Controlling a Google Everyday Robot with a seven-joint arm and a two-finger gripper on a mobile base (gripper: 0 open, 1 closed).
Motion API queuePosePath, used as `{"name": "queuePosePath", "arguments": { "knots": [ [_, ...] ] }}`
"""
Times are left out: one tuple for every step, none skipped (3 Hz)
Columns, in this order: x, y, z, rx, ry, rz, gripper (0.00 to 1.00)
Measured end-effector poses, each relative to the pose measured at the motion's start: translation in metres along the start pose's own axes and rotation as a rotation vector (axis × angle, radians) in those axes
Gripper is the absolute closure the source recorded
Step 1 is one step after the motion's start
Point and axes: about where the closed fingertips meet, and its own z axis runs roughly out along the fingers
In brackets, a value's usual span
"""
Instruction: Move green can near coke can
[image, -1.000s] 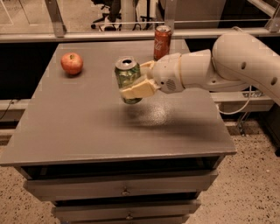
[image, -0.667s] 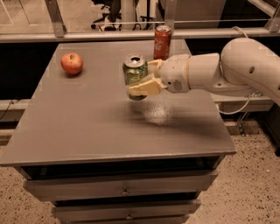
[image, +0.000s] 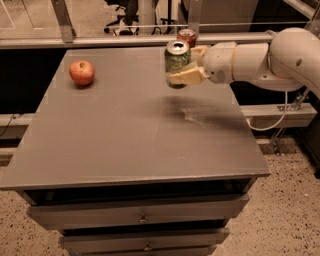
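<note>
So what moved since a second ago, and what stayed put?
The gripper, still shut on the green can, carried it through the air toward the far edge of the table, closer to the coke can, which it now partly hides. The coke can and the red apple stayed where they were.

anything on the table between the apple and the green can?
Nothing. Camera view shows only bare tabletop between apple and green can, which the tool grips raised near the table's far edge.

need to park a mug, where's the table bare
Bare: front half of the table, and the back between apple and green can. Crowded: back right, where the end effector holds the green can near the coke can.
</note>
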Motion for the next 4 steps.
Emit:
{"name": "queuePosePath", "arguments": {
  "knots": [
    [0.0, -0.05, -0.009, 0.053, 0.038, -0.029, 1.0],
    [0.015, -0.088, -0.022, 0.103, 0.068, -0.002, 1.0],
    [0.035, -0.11, -0.028, 0.133, 0.071, 0.049, 1.0],
    [0.055, -0.125, -0.025, 0.149, 0.054, 0.101, 1.0]
  ]
}}
